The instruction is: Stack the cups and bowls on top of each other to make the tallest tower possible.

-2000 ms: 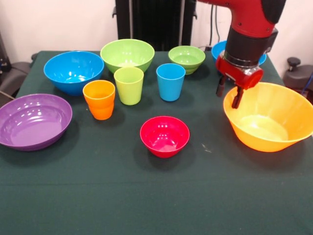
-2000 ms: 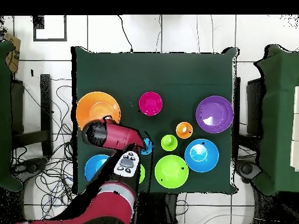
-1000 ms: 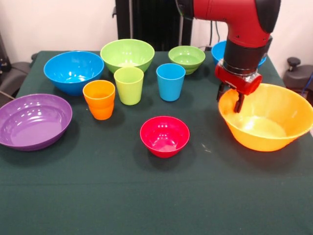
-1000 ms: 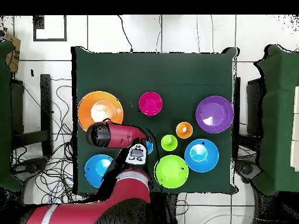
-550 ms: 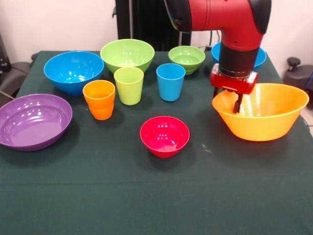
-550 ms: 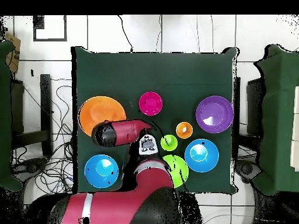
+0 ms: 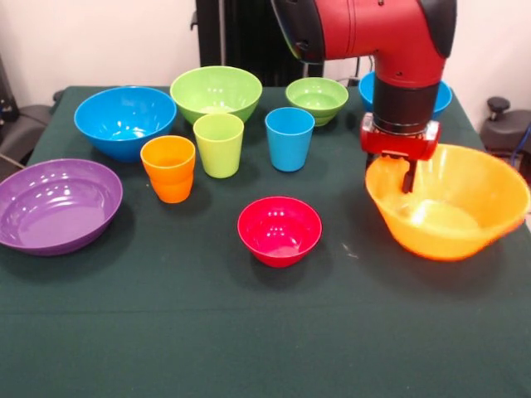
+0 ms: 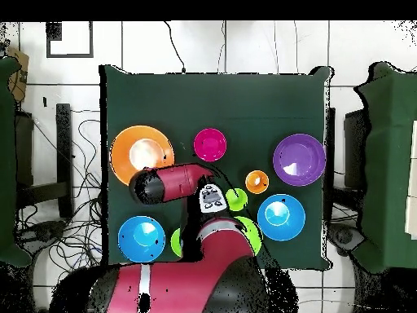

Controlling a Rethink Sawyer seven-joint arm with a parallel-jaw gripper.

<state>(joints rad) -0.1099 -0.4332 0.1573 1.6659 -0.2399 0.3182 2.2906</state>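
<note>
The desk's (image 7: 166, 332) near strip lies open — only the red bowl (image 7: 280, 230) stands mid-desk; cups (image 7: 220, 145) and bowls (image 7: 216, 91) crowd the far half.

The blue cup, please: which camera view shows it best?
The front view: the blue cup stands in full sight, upright between the lime green cup and the arm. In the overhead view the red arm hides it entirely.

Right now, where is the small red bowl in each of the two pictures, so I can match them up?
Front view: the red bowl sits near the middle of the green tablecloth, in front of the blue cup.
Overhead view: the red bowl is upper centre, right of the big orange bowl.
Shared landmark: the purple bowl, far left in front, far right overhead.
</note>
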